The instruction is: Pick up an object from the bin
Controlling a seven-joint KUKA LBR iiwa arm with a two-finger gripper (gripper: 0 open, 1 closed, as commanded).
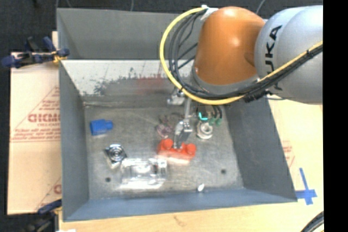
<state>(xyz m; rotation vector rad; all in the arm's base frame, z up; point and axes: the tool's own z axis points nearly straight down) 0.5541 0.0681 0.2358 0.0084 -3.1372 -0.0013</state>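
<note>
Red piece, flat and lumpy, lies near the middle of the bin floor. The gripper hangs straight down under the orange wrist cover, its tip at the red piece's top middle; whether it is spread or pressed together, I cannot tell. Just right of the tip sits a small round silver cap. A clear packet and a metal part lie to the left, and a blue block farther left.
</note>
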